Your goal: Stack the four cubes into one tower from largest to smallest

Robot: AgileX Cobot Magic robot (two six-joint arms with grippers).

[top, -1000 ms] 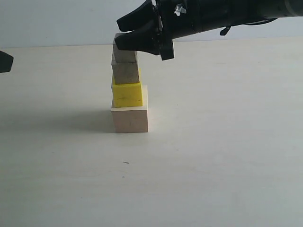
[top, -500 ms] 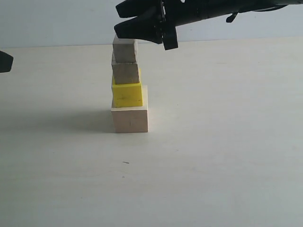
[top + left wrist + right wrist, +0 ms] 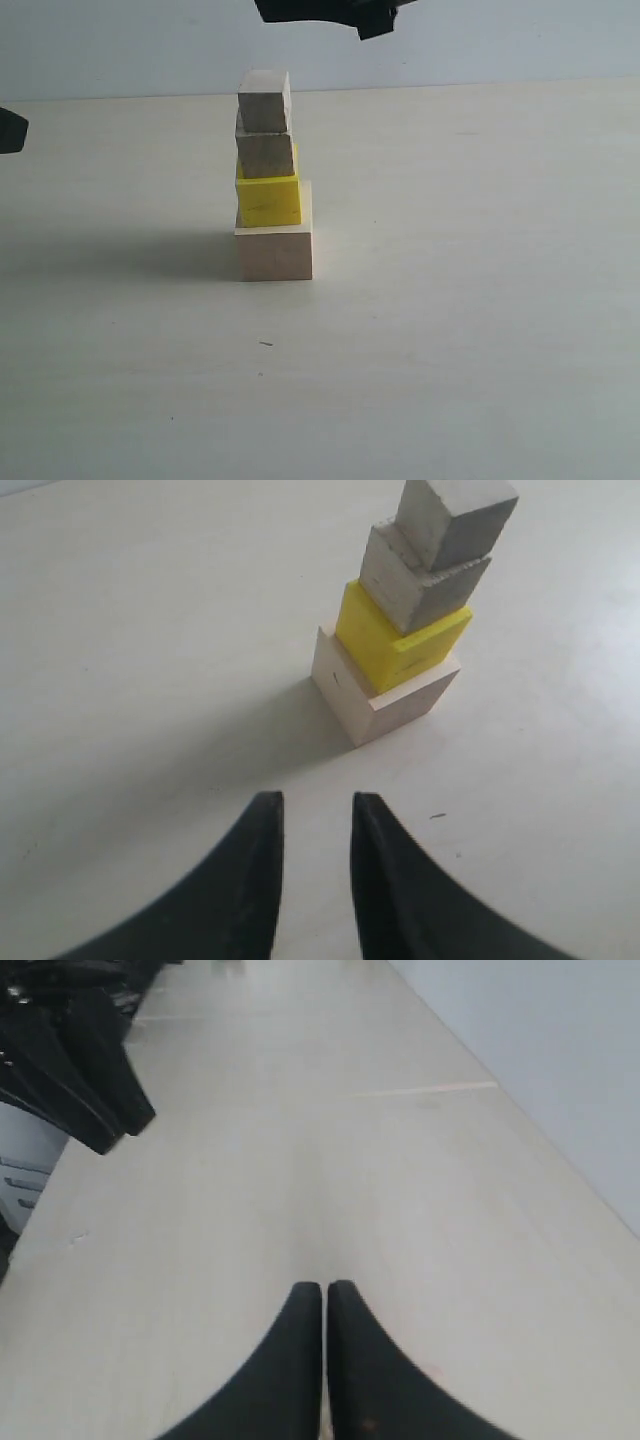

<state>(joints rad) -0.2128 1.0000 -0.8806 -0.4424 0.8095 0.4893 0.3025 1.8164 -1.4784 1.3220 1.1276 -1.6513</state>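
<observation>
The right pincer (image 3: 325, 1285) has its two black fingers drawn together with only a hairline slit between them, and they grip nothing (past the tips its wrist view shows just bare table (image 3: 400, 1210)). In the exterior view it hangs at the top edge, well clear of everything.

Below it, apart from its tips, stands the tower (image 3: 267, 175). The smallest wood cube (image 3: 264, 100) is on top and rests on a small wood cube (image 3: 265, 155). That one sits on the yellow cube (image 3: 268, 202), which sits on the large pale wood cube (image 3: 275, 252) on the table. Each cube lies a little askew from the one beneath.

Far off to the side, the left pincer (image 3: 315, 798) is parted by a narrow gap and empty, and the tower stands ahead of its tips, untouched.
</observation>
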